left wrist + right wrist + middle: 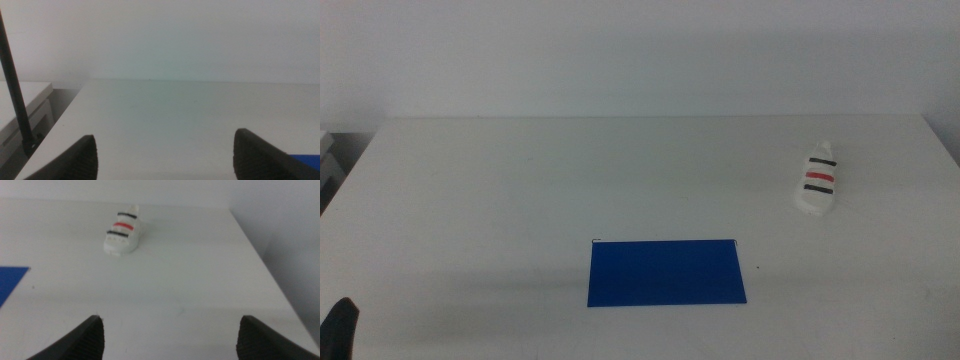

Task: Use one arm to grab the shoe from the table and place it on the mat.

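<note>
Two grippers, left (162,155) and right (170,337), both waiting near edge, fingers spread. Shoe (819,182) lying far right on table (520,190), apart from mat (666,272).

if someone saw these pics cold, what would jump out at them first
The deep-blue mat stands out most, lying flat near the front middle of the white table. Next comes the small white shoe with black and red straps, alone on the tabletop toward the far right, apart from the mat. Both grippers wait near the table's front edge with jaws open: the left gripper and the right gripper, which faces the shoe.
</note>
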You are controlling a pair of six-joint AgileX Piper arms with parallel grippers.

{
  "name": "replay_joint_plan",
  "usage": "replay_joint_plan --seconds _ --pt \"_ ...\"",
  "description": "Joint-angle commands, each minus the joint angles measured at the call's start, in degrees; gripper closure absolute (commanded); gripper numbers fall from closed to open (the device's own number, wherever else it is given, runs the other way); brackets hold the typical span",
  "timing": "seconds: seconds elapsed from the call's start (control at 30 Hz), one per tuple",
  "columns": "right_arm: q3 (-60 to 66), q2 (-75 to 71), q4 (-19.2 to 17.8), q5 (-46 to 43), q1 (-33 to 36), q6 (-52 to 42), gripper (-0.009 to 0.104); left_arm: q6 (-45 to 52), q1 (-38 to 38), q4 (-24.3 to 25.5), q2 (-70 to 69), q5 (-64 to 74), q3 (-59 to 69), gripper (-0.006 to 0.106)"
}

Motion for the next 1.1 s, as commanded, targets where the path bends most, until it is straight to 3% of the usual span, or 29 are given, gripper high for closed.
replay_joint_plan --seconds 0.0,0.1,0.5,0.67,1.07 --pt "-2.1 -0.7 0.1 -1.7 0.0 -0.6 0.003 -0.4 -0.2 0.0 -0.8 -4.3 0.5 0.008" --pt "-8.1 2.3 1.6 4.2 0.0 -0.5 0.003 -0.4 -0.2 0.0 -0.8 -4.3 0.5 0.008" --pt "-36.6 30.8 1.8 8.5 0.0 -0.6 0.003 -0.4 -0.2 0.0 -0.8 -4.3 0.5 0.008" --pt "-48.8 44.8 3.8 13.3 0.0 -0.6 0.003 -0.4 -0.2 0.0 -0.8 -4.3 0.5 0.008" --pt "-83.8 79.7 8.8 35.1 0.8 3.3 0.003 -0.4 -0.2 0.0 -0.8 -4.3 0.5 0.008"
